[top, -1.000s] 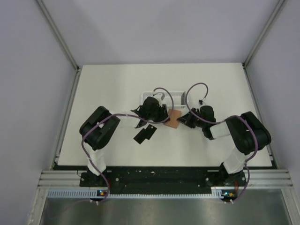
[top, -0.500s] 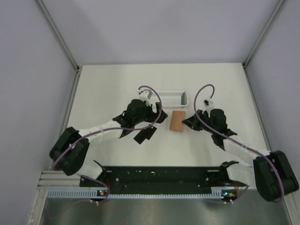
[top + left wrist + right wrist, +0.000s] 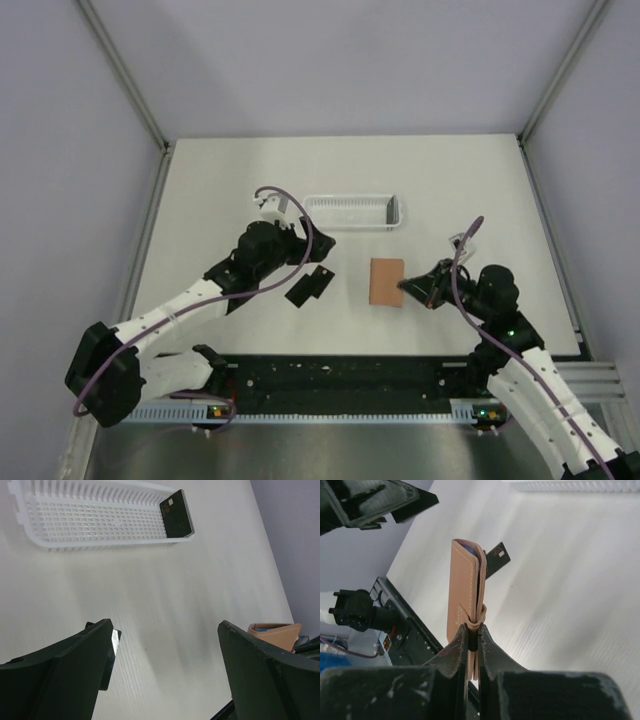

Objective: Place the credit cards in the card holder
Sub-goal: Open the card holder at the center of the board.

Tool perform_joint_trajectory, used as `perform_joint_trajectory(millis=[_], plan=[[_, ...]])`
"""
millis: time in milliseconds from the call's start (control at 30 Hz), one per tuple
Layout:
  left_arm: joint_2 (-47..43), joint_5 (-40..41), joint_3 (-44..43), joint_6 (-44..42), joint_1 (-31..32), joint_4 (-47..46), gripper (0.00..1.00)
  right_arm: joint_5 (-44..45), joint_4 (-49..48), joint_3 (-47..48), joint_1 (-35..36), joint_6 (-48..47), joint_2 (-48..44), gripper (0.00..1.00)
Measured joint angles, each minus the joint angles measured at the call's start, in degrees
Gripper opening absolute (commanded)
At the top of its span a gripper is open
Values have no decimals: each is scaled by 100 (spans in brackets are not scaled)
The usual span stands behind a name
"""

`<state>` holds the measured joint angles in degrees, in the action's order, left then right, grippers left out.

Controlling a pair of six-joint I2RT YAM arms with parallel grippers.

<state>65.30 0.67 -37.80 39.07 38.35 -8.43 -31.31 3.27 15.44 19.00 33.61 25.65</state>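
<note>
The reddish-brown card holder (image 3: pixel 386 282) is held folded and roughly flat well above the table, right of centre. My right gripper (image 3: pixel 408 287) is shut on its right edge, and the right wrist view shows the jaws (image 3: pixel 474 630) pinching the card holder (image 3: pixel 465 580). A black credit card (image 3: pixel 310 285) lies flat on the table to its left, and its corner (image 3: pixel 495 559) shows behind the holder. Another black card (image 3: pixel 176 513) lies in the tray's right end. My left gripper (image 3: pixel 318 250) hovers open over the table, empty, its left finger above the table card (image 3: pixel 114 644).
A white slatted tray (image 3: pixel 345 212) stands behind the work area, seen close in the left wrist view (image 3: pixel 95 522). The black base rail (image 3: pixel 340 375) runs along the near table edge. Grey walls close off the left, right and back.
My left gripper has opened and drawn back to the left, away from the card holder. My right gripper has pulled the card holder toward the near right.
</note>
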Motion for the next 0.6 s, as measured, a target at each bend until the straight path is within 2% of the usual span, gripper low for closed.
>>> perform_joint_trajectory(millis=[133, 300, 467, 600], plan=[[-321, 52, 17, -72, 0, 289, 92, 282, 944, 229, 0, -76, 33, 0], [-743, 144, 79, -243, 0, 553, 89, 1126, 2251, 1331, 90, -260, 970, 0], [-981, 15, 400, -122, 0, 555, 88, 2098, 2859, 2083, 944, -350, 1318, 0], [-1032, -317, 557, -9, 0, 610, 88, 2603, 3027, 2339, 1543, -407, 1615, 0]])
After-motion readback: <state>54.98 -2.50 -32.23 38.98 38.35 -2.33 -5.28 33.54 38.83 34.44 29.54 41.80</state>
